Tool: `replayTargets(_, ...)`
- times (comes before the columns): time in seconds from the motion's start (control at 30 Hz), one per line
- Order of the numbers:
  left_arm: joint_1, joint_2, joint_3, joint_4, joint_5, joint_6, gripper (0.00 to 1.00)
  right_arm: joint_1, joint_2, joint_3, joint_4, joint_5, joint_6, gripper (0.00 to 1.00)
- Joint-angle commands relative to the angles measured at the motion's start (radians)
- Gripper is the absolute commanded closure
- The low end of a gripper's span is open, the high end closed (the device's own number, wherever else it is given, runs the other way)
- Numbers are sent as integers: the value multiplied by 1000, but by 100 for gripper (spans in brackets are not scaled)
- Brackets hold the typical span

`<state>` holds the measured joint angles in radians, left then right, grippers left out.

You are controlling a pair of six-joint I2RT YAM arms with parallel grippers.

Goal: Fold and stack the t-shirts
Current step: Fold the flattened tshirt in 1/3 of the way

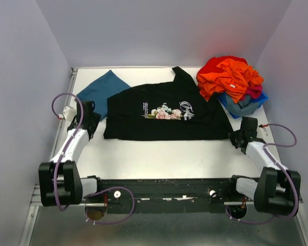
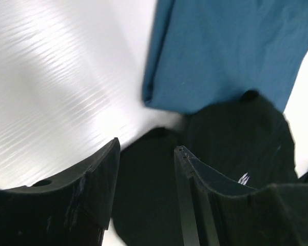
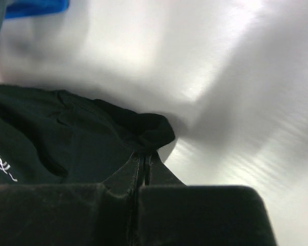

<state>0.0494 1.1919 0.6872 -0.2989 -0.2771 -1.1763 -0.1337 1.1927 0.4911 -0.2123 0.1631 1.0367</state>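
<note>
White table [image 1: 159, 154] boxed in by pale grey walls [image 1: 159, 31], nothing fancy. The black t-shirt [image 1: 143, 125] lies spread flat across the middle, chest print facing up. There are pink flowers [image 1: 163, 113] with green leaves and some white script lettering [image 1: 188, 109] next to them. Honestly I can't read the lettering in any view, it's too small from above, and the right wrist camera only catches a white squiggle at its edge.

The teal shirt [image 1: 100, 89] sits at the far left, just beside the black one's sleeve. At the far right there's a heap of orange and red clothes [image 1: 231, 77] in a blue bin [image 1: 256, 102].

The overhead view gives the layout but not the grips, so the wrist cams help here. The right gripper [image 3: 143, 155] has its fingers pressed together, pinching the near right corner of the black t-shirt. The left gripper [image 2: 147, 146] is raised above the table near the black shirt's left edge with its fingers spread apart. Black cloth shows in the gap, and the fingers aren't squeezing it as far as I can see. That view also shows the teal shirt's folded edge right by the black fabric.
</note>
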Motion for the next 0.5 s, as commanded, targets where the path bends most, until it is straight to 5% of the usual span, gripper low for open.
replayTargets(0.0,15,154,135,87,19,35,42,-115,-146,-84,-79,62,-53,99)
replayTargets(0.47,78,624,537,70,179,106,46,-164,-222,-118,-56,4,-149,99)
